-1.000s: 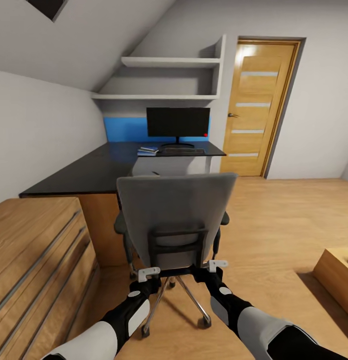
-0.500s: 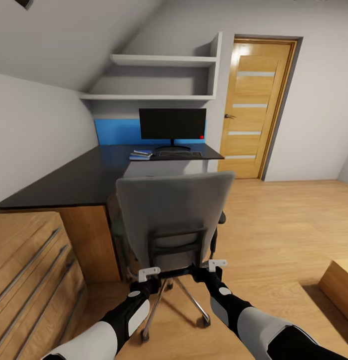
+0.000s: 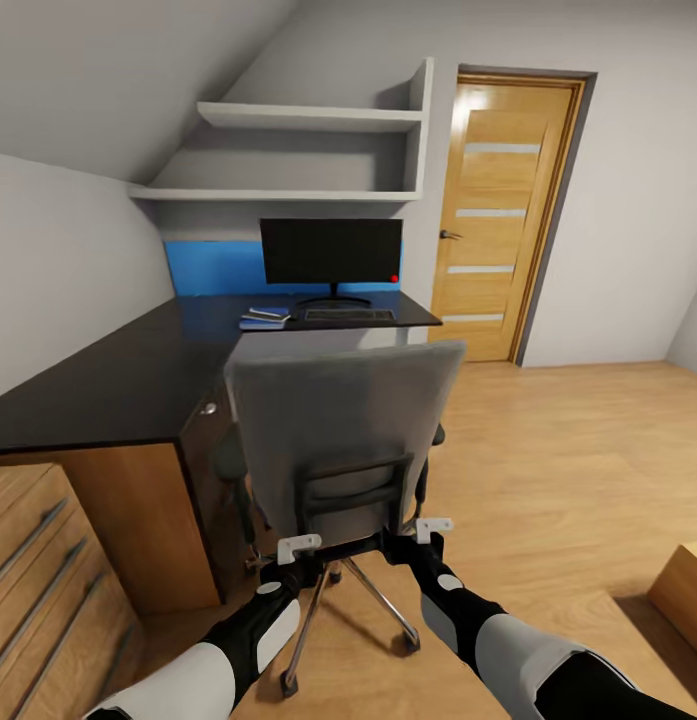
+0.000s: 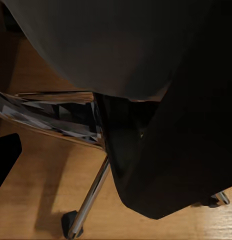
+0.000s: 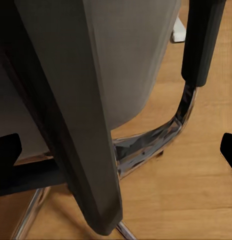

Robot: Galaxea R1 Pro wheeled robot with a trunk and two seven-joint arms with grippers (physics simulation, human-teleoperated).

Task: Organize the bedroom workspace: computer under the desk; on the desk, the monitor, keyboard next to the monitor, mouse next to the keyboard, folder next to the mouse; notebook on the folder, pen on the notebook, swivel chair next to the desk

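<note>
Swivel chair (image 3: 343, 430): stands just beside the bench (image 3: 118, 380), grey back toward the camera, chrome base on the wood floor.
Left pincer (image 3: 298, 547): at the lower black frame of the chair back; apart or together, I cannot tell.
Right pincer (image 3: 434, 526): at the same frame, other side; state cannot be told.
Monitor (image 3: 331, 252): on the far end of the bench.
Keyboard (image 3: 349, 314): just in front of the monitor.
Folder (image 3: 261, 321): blue, on the bench beside the keyboard, something thin on top.

Chair (image 3: 343, 420) back hides its seat and the space under the tabletop (image 3: 138, 375). Items left of keyboard (image 3: 348, 315) too small to tell. Fingers tucked behind chair frame.
</note>
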